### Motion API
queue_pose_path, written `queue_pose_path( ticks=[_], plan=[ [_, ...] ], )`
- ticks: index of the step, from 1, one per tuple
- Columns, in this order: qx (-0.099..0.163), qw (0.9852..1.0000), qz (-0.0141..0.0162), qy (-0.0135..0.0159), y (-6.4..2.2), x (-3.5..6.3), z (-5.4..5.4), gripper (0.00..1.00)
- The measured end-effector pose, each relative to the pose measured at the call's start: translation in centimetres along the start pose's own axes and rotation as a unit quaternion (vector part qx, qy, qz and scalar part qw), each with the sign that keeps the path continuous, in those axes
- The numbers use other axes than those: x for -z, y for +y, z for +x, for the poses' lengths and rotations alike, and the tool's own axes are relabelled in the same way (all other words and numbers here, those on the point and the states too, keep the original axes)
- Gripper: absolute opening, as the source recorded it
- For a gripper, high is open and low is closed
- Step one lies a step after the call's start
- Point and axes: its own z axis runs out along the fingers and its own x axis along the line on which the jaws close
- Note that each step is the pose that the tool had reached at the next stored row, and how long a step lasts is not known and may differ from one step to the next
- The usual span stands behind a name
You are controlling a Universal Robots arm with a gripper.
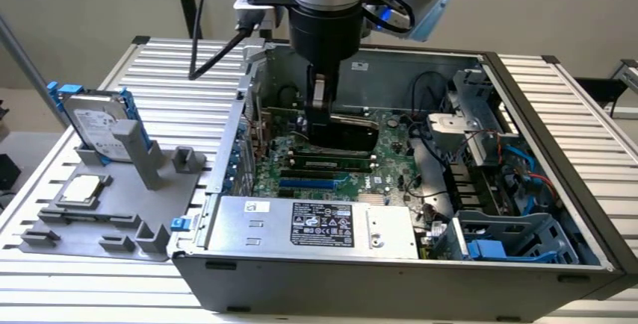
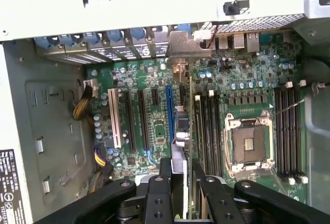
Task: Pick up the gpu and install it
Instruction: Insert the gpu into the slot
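Wrist view: jaws pinch gpu (image 2: 181, 131) on edge, long axis twd rear slot covers (image 2: 103, 53)

Arm reaches down into open computer case (image 1: 539, 100). Gripper (image 1: 319, 115) low over green motherboard (image 1: 334, 171), clamped on the gpu (image 1: 351, 134), card on edge, dark face showing. Silver power supply (image 1: 309, 227) at near wall. Exterior view's left: grey tray (image 1: 60, 238), hard drive (image 1: 95, 124) upright in it, chip (image 1: 80, 189) lying flat.
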Motion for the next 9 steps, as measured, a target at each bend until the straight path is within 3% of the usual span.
queue_pose_path(
  ticks=[9],
  plan=[
    [0.015,0.9999,-0.0011,-0.0058,0.11,-1.47,1.3,0.27]
  ],
)
